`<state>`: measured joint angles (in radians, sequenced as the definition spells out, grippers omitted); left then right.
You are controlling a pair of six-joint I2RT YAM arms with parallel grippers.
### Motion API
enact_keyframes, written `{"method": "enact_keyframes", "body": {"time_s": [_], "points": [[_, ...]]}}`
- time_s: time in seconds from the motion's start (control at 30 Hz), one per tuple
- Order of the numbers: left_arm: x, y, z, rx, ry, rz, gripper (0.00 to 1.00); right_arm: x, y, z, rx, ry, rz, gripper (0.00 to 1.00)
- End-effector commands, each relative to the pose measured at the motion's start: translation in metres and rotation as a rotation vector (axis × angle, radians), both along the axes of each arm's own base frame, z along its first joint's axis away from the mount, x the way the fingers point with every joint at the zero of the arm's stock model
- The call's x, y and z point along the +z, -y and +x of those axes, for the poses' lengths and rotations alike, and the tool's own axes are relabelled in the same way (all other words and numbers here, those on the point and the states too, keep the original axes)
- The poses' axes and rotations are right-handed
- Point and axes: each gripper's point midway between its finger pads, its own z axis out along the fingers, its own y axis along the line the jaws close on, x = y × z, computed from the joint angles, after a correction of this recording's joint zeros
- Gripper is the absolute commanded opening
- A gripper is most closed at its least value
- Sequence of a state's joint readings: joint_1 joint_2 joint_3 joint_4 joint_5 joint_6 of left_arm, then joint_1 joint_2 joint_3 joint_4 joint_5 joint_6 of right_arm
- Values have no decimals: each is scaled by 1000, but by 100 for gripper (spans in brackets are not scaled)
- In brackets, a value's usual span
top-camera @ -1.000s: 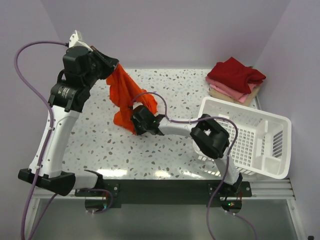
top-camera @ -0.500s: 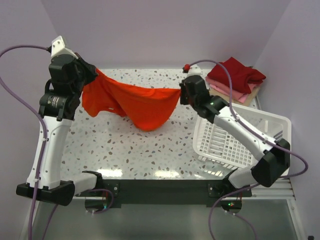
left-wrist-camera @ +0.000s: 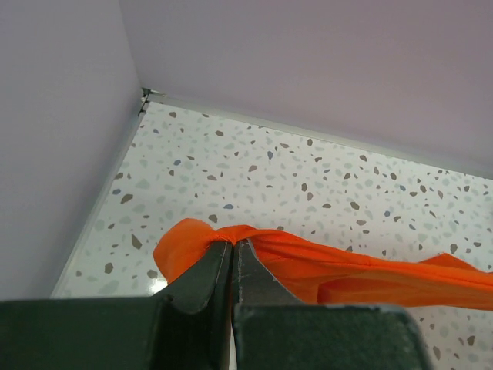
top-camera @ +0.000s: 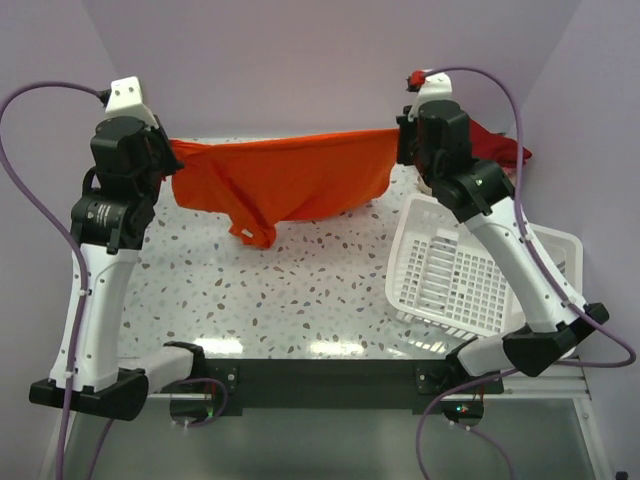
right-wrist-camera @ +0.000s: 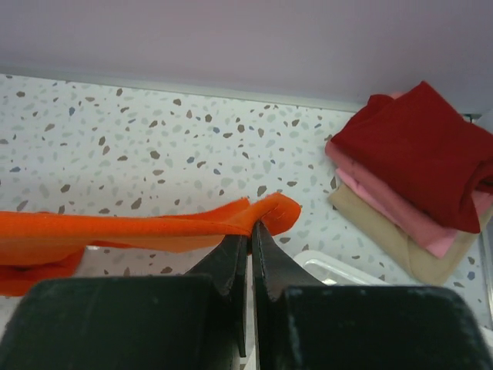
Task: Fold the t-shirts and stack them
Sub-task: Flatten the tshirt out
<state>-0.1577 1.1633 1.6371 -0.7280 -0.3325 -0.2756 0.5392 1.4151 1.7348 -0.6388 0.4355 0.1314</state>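
Note:
An orange-red t-shirt (top-camera: 290,180) hangs stretched in the air between my two raised grippers, above the back of the speckled table. My left gripper (top-camera: 172,158) is shut on its left end, where the cloth (left-wrist-camera: 192,243) bunches over the tips (left-wrist-camera: 233,245). My right gripper (top-camera: 398,140) is shut on its right hem (right-wrist-camera: 266,214), pinched at the tips (right-wrist-camera: 251,228). A sleeve (top-camera: 252,228) droops below the middle. Folded dark red, pink and beige t-shirts (right-wrist-camera: 416,169) lie stacked in the back right corner, mostly hidden behind the right arm in the top view.
A white lattice basket (top-camera: 480,285) lies tipped on the right side of the table, under the right arm. Lilac walls close the table at the back, left and right. The speckled table top (top-camera: 260,290) stretches below the hanging shirt.
The two grippers have moved apart: the right one swung up from the table's middle to the back right, pulling the bunched orange-red shirt out into a wide taut span.

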Motion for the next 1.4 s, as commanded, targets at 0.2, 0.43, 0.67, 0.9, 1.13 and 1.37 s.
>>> {"method": "enact_keyframes", "body": {"time_s": [0.2, 0.43, 0.67, 0.9, 1.13, 1.37], "points": [[35, -34, -57, 113, 92, 68, 0, 95, 23, -30, 16, 149, 18, 0], [18, -10, -31, -4, 35, 45, 0, 68, 7, -18, 58, 70, 14, 0], [9, -13, 59, 28, -75, 169, 0, 20, -30, 54, 80, -9, -25, 0], [92, -24, 114, 106, 140, 176, 0, 52, -31, 105, 29, 58, 49, 0], [179, -23, 64, 79, 464, 193, 0, 99, -17, 69, 40, 185, 127, 0], [202, -38, -17, 117, 566, 246, 0, 118, -18, 15, 177, 220, 171, 0]]}}
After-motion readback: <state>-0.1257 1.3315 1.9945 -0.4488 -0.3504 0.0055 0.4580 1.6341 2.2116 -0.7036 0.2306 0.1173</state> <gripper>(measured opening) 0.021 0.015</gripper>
